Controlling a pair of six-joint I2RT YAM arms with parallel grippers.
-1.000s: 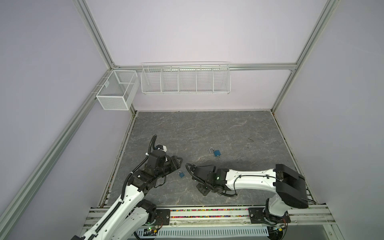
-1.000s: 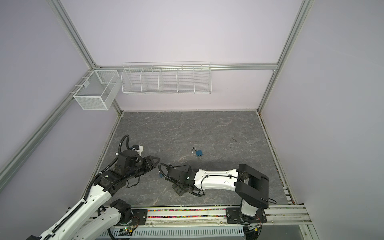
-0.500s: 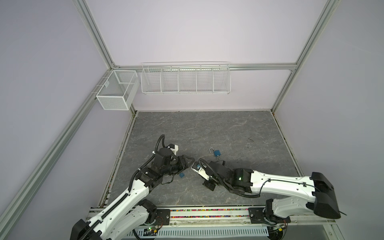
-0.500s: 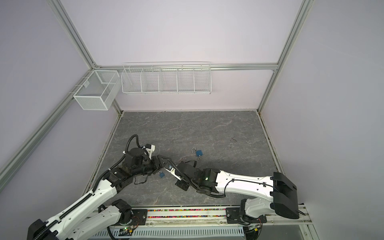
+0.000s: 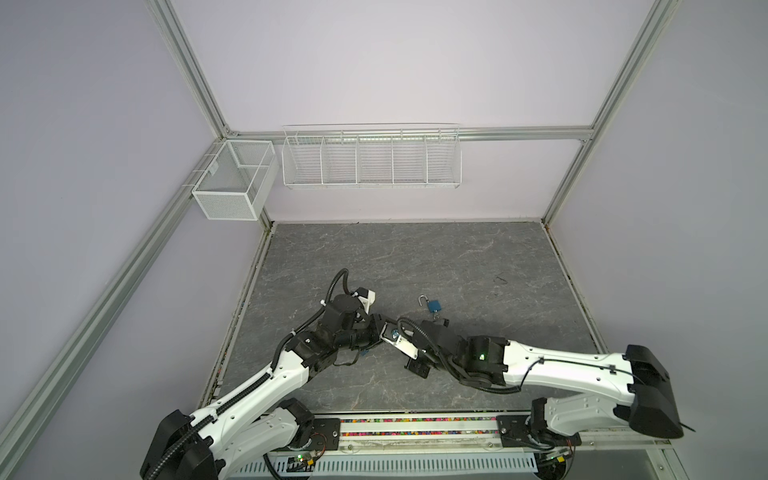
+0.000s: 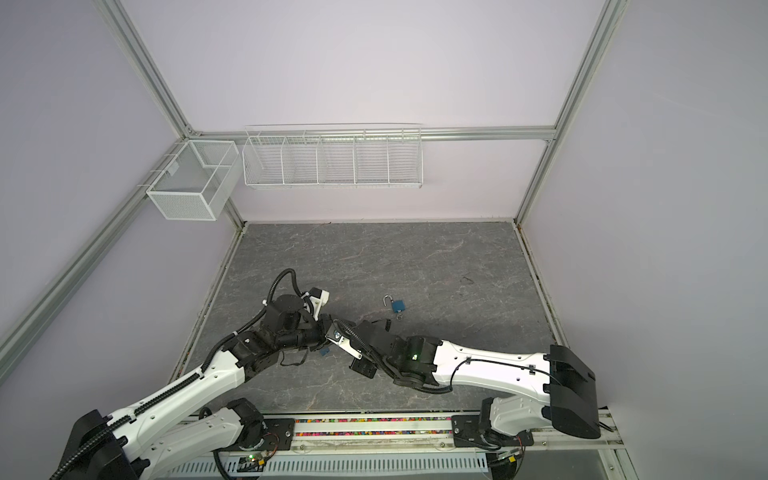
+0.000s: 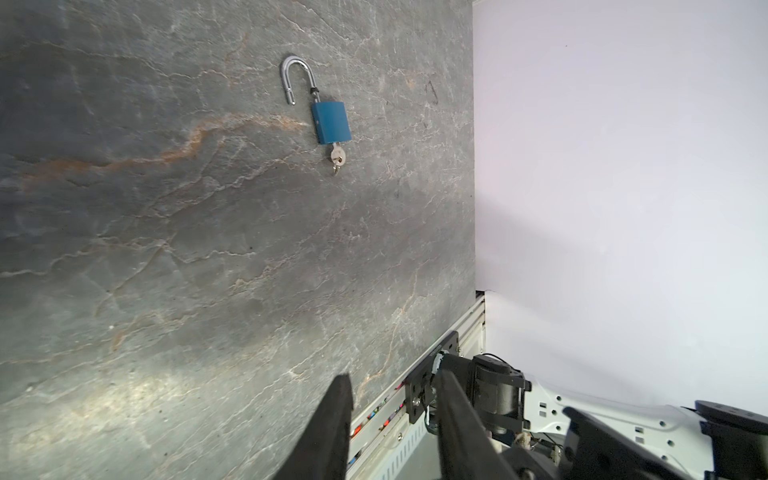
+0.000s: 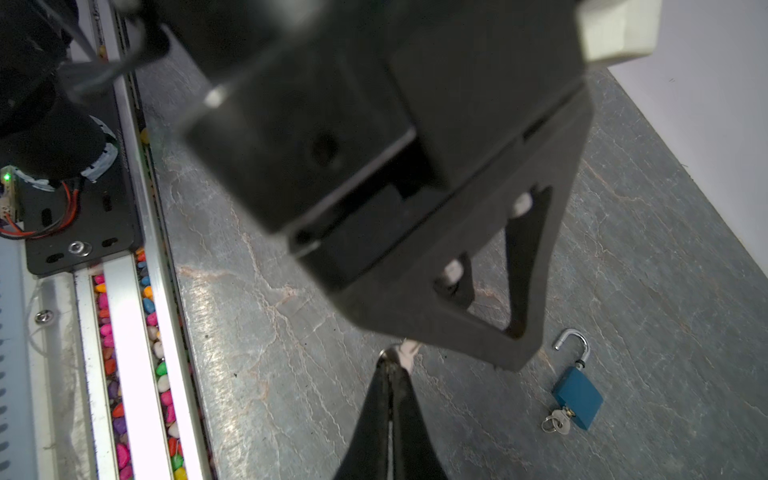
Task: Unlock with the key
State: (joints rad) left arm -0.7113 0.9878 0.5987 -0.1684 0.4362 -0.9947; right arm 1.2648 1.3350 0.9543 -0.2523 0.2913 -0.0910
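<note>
Left gripper (image 7: 393,379) hovers apart from padlock (image 7: 331,122) (key (image 7: 338,158) inserted).

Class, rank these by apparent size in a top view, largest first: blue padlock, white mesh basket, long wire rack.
1. long wire rack
2. white mesh basket
3. blue padlock, by far the smallest

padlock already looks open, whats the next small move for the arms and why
Probably close the left gripper on the key the right one holds, then open the right. The padlock lies with its shackle swung open and another key in its base, untouched, while the open left gripper and shut right gripper crowd each other nearby.
</note>
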